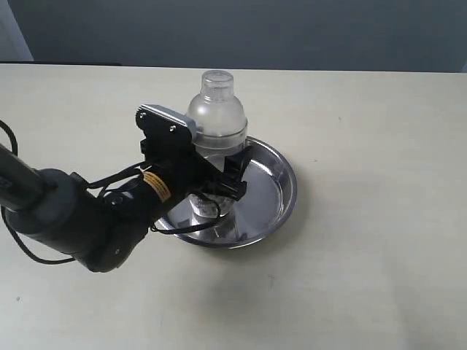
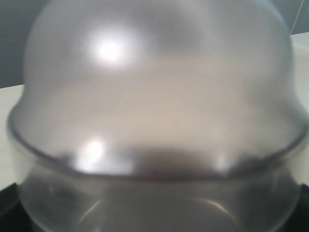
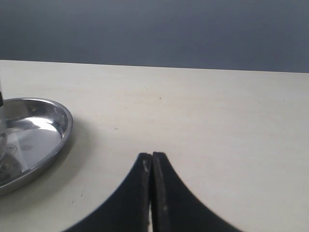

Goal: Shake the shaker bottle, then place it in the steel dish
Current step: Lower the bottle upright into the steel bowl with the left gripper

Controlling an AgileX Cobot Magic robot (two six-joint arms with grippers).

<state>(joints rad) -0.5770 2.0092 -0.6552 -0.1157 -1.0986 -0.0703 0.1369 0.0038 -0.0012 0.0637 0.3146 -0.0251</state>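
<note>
While the frosted plastic shaker bottle (image 1: pixel 217 109) stands upright inside the shiny steel dish (image 1: pixel 288 186) mid-table, the left gripper (image 1: pixel 215 186) appears clamped on its body below the dome, jaws spread wide. A skewed release or pull-away could tip the tall bottle over the dish's low sloped rim.

Left wrist view: the bottle's smooth translucent dome (image 2: pixel 154 121) fills everything, blurred.

Right wrist view: the right gripper (image 3: pixel 152 157), black fingers pressed together and holding nothing, hovers over the cream table (image 3: pixel 217 121), apart from the dish's round rim (image 3: pixel 65 130).
</note>
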